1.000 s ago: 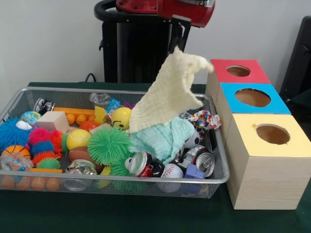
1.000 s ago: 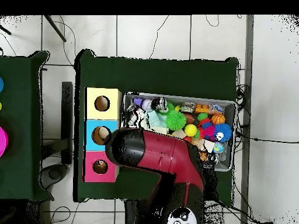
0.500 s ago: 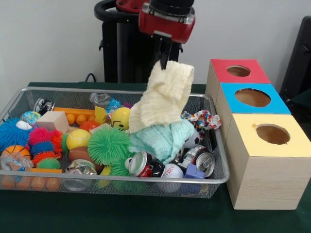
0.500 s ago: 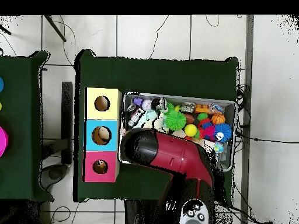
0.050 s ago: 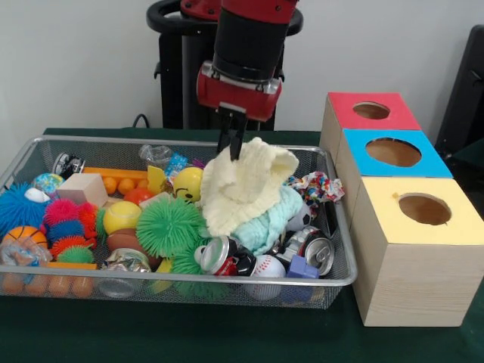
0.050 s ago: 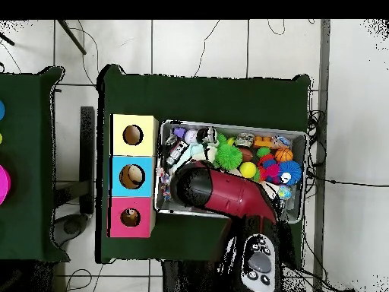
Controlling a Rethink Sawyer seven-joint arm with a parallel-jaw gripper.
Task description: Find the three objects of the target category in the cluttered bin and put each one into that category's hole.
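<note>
Green table [image 5: 227, 340]: wire bin [image 5: 333, 276], 3 boxes; white wall behind.

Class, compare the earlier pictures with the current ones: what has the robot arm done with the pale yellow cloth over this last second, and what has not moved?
The gripper has swung back from the boxes' side to over the wire bin and come down, lowering the pale yellow cloth, which had hung stretched high, into a crumpled heap on the mint cloth. It still pinches the cloth's top edge. The green spiky ball, cans, other toys and the three boxes have not moved.
</note>
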